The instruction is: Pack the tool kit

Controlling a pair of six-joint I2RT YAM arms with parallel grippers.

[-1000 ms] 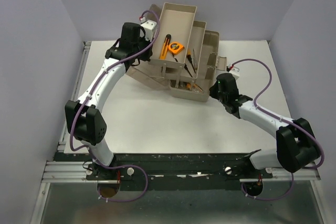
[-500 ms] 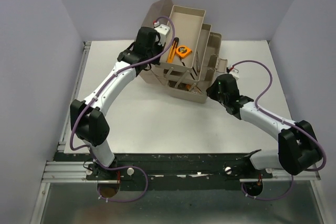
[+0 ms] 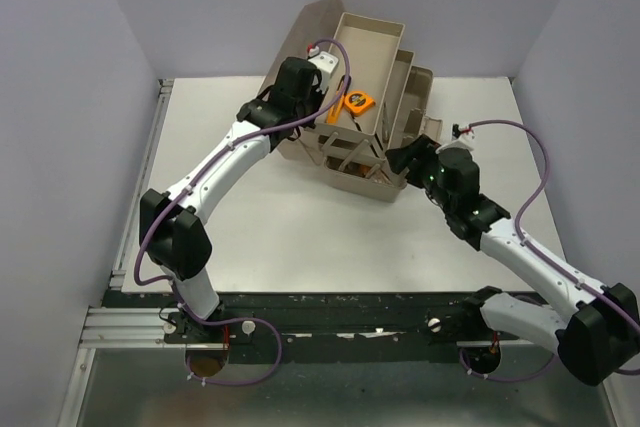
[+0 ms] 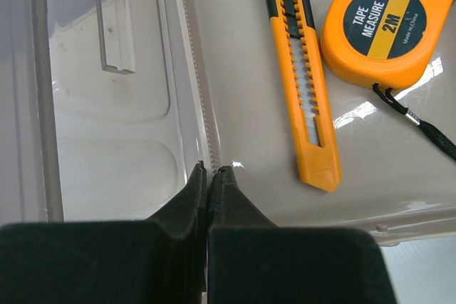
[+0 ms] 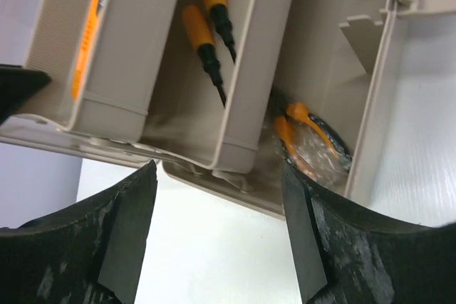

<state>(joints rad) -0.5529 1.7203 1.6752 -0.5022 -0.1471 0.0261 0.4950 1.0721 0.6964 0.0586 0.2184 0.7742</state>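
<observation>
The cord (image 4: 420, 129) of the tape measure (image 4: 385, 28) runs off the right edge; the utility knife (image 4: 303, 76) is cut off at the top; an orange-handled tool (image 5: 298, 113) lies wrapped in plastic, half hidden beneath a tray (image 5: 248, 62).

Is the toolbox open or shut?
Open. The toolbox has its trays fanned out, with the tape measure and screwdrivers exposed.

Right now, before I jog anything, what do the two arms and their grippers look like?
The left arm and the right arm both have glossy white links with bulky black joint housings. A thin purple cable loops loosely along each. The left gripper and the right gripper have matte black, wedge-shaped fingers with a slightly rough surface. No markings are visible.
</observation>
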